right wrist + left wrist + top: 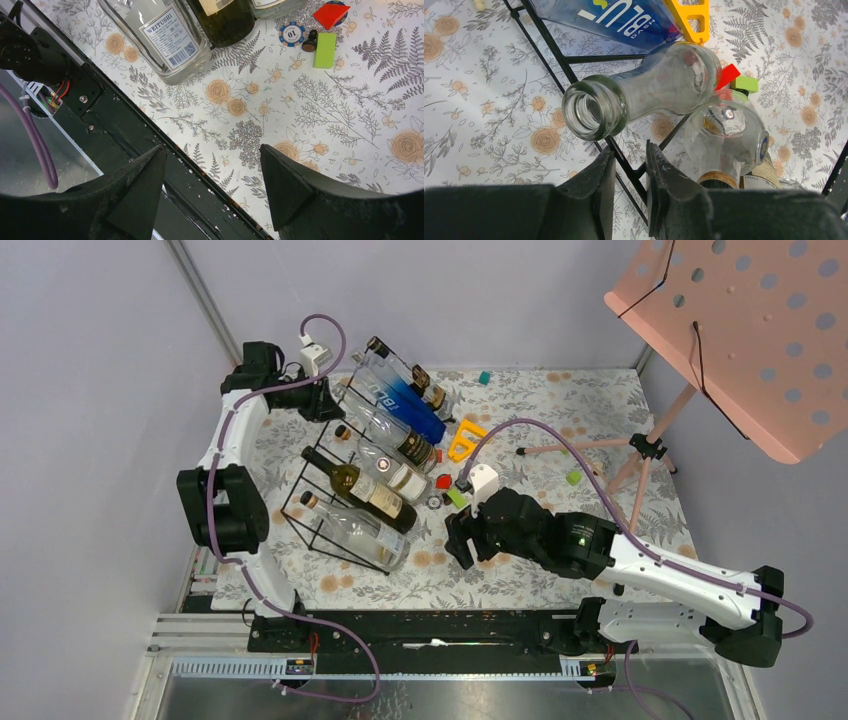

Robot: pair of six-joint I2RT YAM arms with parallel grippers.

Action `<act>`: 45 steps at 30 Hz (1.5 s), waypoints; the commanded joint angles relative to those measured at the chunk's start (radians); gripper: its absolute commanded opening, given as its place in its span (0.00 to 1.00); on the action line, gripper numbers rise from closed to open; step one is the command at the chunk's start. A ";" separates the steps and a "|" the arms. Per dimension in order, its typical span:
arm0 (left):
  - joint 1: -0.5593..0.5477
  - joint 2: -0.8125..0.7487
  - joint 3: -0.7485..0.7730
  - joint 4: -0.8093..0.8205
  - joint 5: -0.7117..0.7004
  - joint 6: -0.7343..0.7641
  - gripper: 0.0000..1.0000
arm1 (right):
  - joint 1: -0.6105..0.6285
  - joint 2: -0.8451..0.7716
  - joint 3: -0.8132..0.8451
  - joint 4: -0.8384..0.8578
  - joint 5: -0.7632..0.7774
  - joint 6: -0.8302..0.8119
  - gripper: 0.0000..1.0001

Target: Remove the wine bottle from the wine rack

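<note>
The black wire wine rack (318,525) stands left of centre with several bottles lying on it. A dark green wine bottle (362,490) with a cream label lies across its near part, and its base shows in the right wrist view (225,20). My left gripper (333,405) hovers at the rack's far end. In its wrist view the fingers (630,155) stand a narrow gap apart. A rack wire (549,50) shows through the gap, and a clear bottle's mouth (594,107) lies just ahead. My right gripper (462,540) is wide open and empty (212,155), raised beside the rack's near right.
A pink perforated music stand (740,330) on a tripod (600,445) fills the right. Small items lie right of the rack: a yellow piece (465,440), a green block (325,50), a red piece (332,12) and a poker chip (291,35). The black front rail (125,130) runs along the table's near edge.
</note>
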State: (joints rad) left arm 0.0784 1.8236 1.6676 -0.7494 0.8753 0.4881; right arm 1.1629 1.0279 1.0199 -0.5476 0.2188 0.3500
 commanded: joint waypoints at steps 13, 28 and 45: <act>-0.073 0.150 0.200 -0.359 0.190 0.515 0.00 | -0.006 0.044 0.070 -0.019 0.003 -0.021 0.76; -0.126 0.227 0.309 -0.389 0.077 0.558 0.00 | -0.006 0.059 0.082 -0.040 0.009 -0.030 0.76; -0.104 0.186 0.290 -0.116 -0.148 0.361 0.00 | -0.006 0.063 0.091 -0.043 0.024 -0.034 0.77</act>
State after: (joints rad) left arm -0.0261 2.0056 1.9697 -1.0794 0.9157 0.7677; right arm 1.1629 1.0878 1.0706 -0.5934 0.2245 0.3302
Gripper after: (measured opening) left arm 0.251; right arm 0.769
